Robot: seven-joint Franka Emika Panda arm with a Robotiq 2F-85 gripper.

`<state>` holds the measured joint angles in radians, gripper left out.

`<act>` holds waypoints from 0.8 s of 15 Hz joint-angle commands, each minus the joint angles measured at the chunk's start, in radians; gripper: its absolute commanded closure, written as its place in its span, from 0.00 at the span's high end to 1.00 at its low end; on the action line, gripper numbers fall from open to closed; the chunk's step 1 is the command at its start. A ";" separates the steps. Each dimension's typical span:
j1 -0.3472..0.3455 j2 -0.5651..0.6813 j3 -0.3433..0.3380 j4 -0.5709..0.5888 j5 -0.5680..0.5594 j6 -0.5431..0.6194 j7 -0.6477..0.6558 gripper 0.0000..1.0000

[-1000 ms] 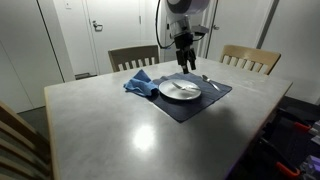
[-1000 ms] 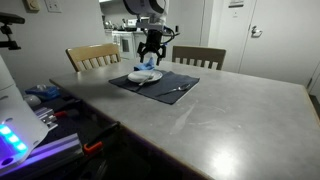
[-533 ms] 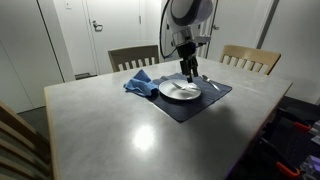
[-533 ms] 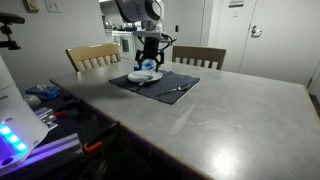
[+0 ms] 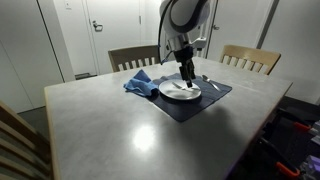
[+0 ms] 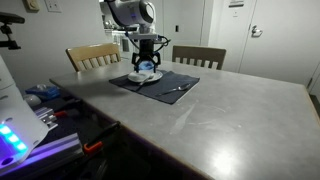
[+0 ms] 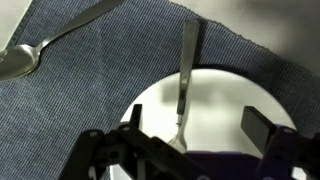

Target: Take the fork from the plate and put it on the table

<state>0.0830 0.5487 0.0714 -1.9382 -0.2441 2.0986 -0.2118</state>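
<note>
You have a wide grey table in front of you, with two wooden chairs pushed in along its far edge in both exterior views. On the far part of the tabletop lies a dark blue placemat. A crumpled blue cloth sits at the mat's left end in an exterior view, touching the white plate, which rests on the mat.

Your gripper hangs at a tilt over the plate, low and close to it; in an exterior view it covers much of the plate's far side.

In the wrist view, the gripper is spread wide, with its two dark fingers well apart and nothing between them but the plate and the fork.

A spoon lies on the bare placemat, up and to the left in the wrist view, well clear of the plate.

The fork lies on the plate. Its head sits on the white surface, and its handle runs out over the rim above the mat. It lies between your fingers, nearer the left one in that picture, and neither finger touches it.
</note>
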 commanded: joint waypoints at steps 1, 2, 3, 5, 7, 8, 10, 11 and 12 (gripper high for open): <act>0.004 0.013 -0.002 0.001 -0.016 0.015 -0.013 1.00; 0.001 0.017 -0.001 0.003 -0.012 0.016 -0.017 0.96; -0.001 0.023 0.000 0.006 -0.009 0.015 -0.020 0.92; -0.003 0.031 0.001 0.011 -0.006 0.015 -0.025 0.91; -0.003 0.038 0.002 0.016 -0.005 0.011 -0.031 0.88; -0.003 0.042 0.003 0.021 -0.005 0.007 -0.034 0.87; 0.001 0.051 0.001 0.030 -0.011 0.003 -0.037 0.87; 0.001 0.056 0.001 0.036 -0.015 0.003 -0.042 0.85; 0.000 0.062 0.001 0.043 -0.014 0.004 -0.048 0.84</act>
<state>0.0865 0.5781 0.0712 -1.9304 -0.2452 2.0987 -0.2316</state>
